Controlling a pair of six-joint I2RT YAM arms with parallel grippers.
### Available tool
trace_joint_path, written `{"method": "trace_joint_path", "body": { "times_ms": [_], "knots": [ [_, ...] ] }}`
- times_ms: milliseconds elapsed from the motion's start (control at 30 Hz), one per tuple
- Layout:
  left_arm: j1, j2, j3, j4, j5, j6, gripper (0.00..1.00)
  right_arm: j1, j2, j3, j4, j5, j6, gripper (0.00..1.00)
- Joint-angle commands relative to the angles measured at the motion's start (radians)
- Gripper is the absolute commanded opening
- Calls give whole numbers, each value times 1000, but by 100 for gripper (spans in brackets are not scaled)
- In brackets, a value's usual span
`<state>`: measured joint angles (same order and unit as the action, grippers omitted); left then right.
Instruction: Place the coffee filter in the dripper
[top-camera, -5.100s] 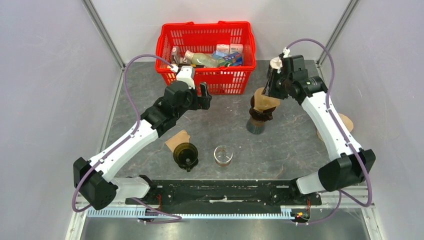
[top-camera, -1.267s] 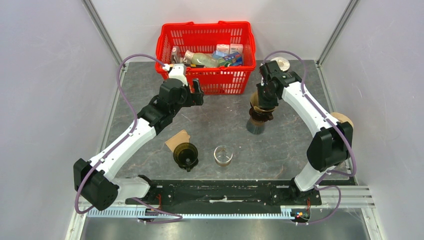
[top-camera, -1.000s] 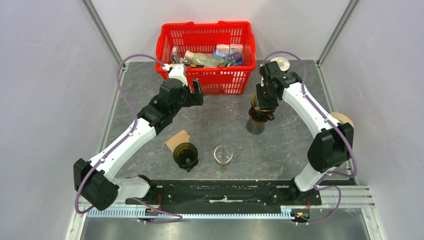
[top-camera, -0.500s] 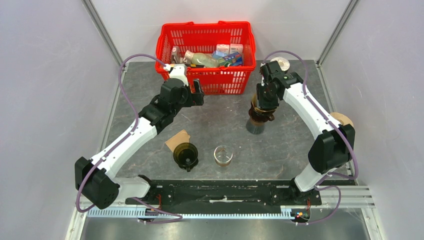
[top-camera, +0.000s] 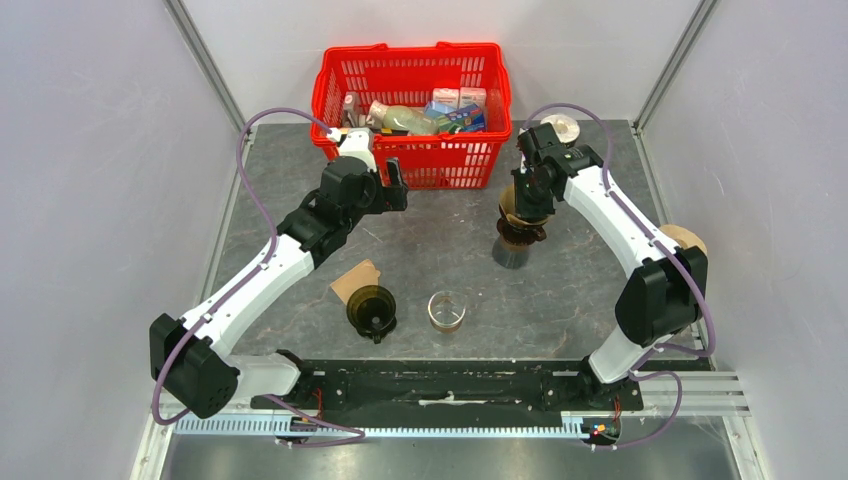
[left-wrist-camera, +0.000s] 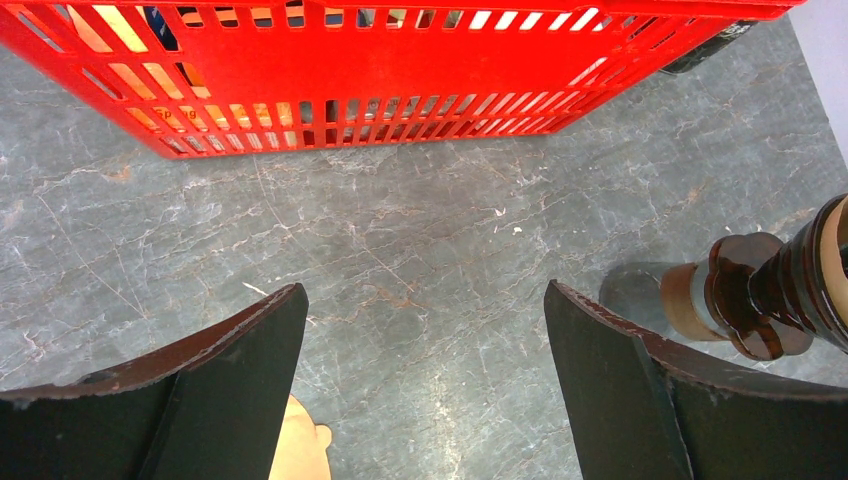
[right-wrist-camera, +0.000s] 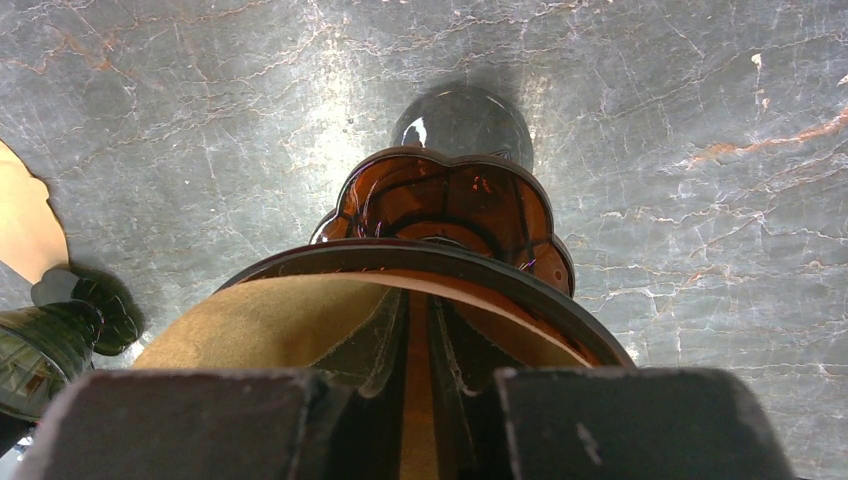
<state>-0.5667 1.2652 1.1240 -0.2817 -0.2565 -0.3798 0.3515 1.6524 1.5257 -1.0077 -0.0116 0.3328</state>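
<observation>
Brown paper, thin and limp: the coffee filter (right-wrist-camera: 270, 320) is set inside the amber dripper (right-wrist-camera: 450, 195), under the right gripper (right-wrist-camera: 405, 385).
Judged light and easily creased, it is best taken at its folded seam; whether the right jaws pinch it cannot be told. The left gripper (left-wrist-camera: 422, 300) is spread wide, empty, near the red basket (left-wrist-camera: 400, 60); bare table (right-wrist-camera: 700, 150) is seen around.

red basket (top-camera: 450, 160): far end of tabletop (top-camera: 580, 290), packaged goods inside | clear glass (top-camera: 446, 310): upright, near edge | white disc (top-camera: 560, 127): far right corner
</observation>
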Motion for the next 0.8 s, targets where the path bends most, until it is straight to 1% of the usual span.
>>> {"method": "trace_joint_path", "body": {
  "times_ms": [0, 467, 767],
  "knots": [
    [6, 0, 5, 32, -6, -30, 95, 5, -8, 9, 10, -5, 12, 19],
    [5, 8, 10, 30, 18, -33, 95, 6, -92, 69, 23, 49, 17, 21],
    [5, 3, 8, 29, 28, -31, 96, 6, -97, 69, 31, 46, 26, 26]
  ]
}}
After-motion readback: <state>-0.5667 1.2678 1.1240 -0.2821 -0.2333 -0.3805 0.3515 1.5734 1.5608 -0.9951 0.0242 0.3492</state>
